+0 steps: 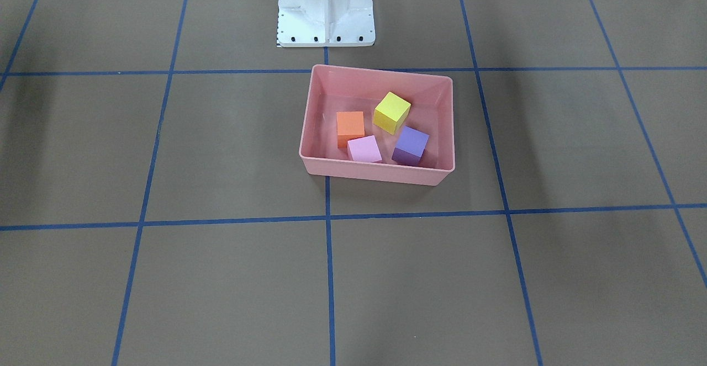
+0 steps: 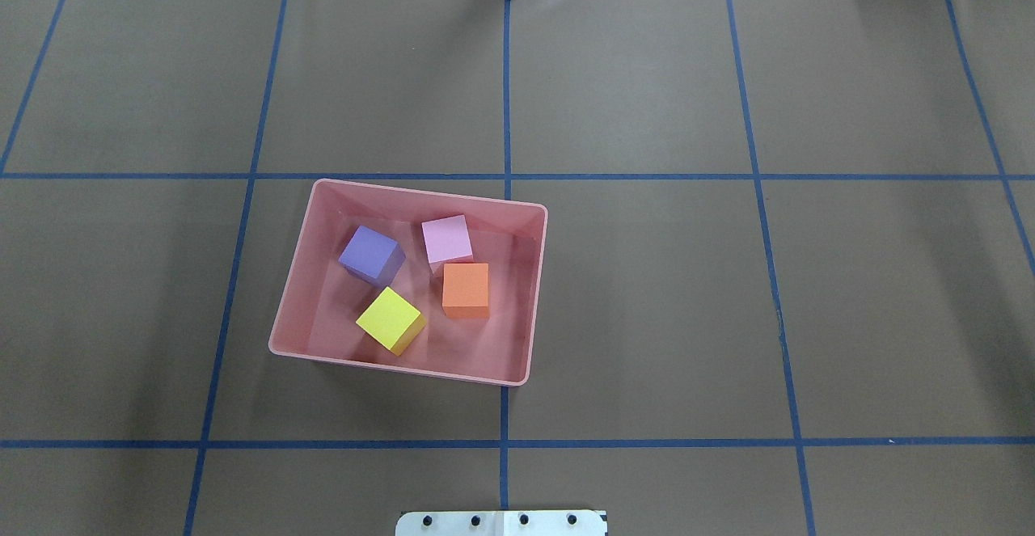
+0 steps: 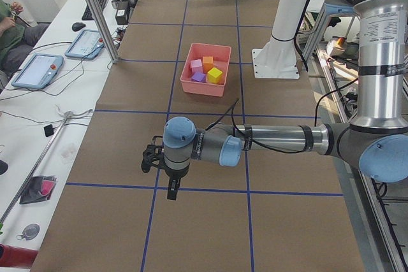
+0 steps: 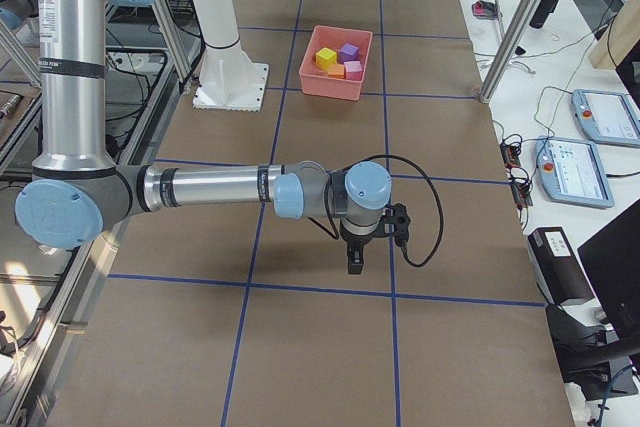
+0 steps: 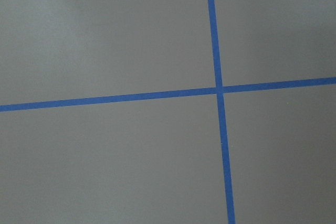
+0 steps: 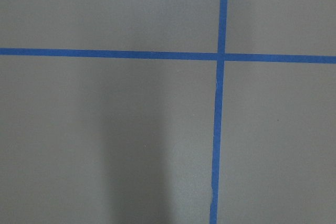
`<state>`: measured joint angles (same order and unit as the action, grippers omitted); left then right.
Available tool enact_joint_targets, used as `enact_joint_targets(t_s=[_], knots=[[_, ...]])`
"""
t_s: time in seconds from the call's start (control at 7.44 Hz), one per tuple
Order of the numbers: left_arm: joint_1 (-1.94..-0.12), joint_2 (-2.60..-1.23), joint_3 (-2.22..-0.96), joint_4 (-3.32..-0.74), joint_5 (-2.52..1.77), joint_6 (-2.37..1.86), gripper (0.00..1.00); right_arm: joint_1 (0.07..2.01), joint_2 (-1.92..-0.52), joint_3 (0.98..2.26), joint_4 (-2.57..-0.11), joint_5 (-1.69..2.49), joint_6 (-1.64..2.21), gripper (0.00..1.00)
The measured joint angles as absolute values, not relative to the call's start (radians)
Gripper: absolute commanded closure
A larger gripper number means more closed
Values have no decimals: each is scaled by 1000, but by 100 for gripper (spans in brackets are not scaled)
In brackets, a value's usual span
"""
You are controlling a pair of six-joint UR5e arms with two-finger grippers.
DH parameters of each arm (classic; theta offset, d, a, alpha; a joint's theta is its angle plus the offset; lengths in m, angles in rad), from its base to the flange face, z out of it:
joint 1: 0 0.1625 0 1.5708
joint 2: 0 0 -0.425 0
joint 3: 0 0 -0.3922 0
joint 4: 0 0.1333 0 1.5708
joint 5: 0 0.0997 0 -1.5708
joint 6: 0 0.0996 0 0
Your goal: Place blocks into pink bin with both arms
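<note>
Four blocks are lying in the pink bin toward the counter's robot-side edge.
Likely light and grippy, suiting a pinch across flat faces; whether left fingers and right fingers are open cannot be told.

Can't read any text, numbers or logos anywhere in these, tbh. The tablets on the side desk have lit screens, but they're way too small and blurry.
</note>
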<state>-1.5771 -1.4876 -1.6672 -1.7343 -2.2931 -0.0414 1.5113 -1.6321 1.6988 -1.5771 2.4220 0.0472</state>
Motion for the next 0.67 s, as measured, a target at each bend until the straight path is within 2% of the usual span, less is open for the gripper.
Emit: enact_joint_targets(t_s=[0.4,0.67], knots=[[-1578,-1486,-1740,-1611,-2298,-34,0,1519,-1629,1676,-1534,2432,51,0],[-1578,-1481,-1743,-1596,-2298,-33,0,1547,-1629,1704,-1531,2435,45,0]])
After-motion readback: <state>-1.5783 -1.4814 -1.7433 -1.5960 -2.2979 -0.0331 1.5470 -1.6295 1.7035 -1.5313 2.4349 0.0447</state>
